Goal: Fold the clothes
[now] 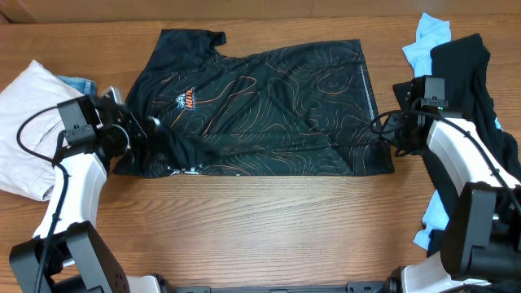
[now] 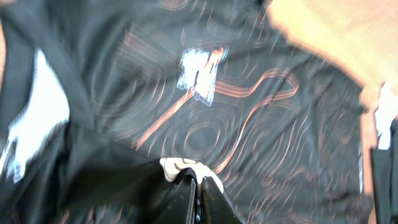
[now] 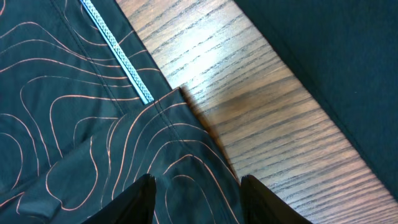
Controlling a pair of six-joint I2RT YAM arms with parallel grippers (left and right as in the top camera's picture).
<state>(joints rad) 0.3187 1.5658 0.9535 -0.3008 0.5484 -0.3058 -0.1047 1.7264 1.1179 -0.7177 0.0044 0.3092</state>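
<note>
The black jersey shirt (image 1: pixel 260 102) with wavy orange lines and an orange logo lies spread across the table. My left gripper (image 1: pixel 155 126) is shut on a fold of its left side, near the sleeve; in the left wrist view the closed jaws (image 2: pixel 198 180) pinch a white-edged bit of the shirt (image 2: pixel 249 112). My right gripper (image 1: pixel 389 130) is open at the shirt's right hem. In the right wrist view its fingers (image 3: pixel 196 186) straddle the hem corner of the shirt (image 3: pixel 74 124), without closing on it.
A white garment (image 1: pixel 28 122) lies at the left edge with a bit of denim (image 1: pixel 77 84) behind it. A dark garment (image 1: pixel 468 73) and a light blue one (image 1: pixel 427 37) are piled at the right. Bare wood table (image 1: pixel 260 228) lies in front.
</note>
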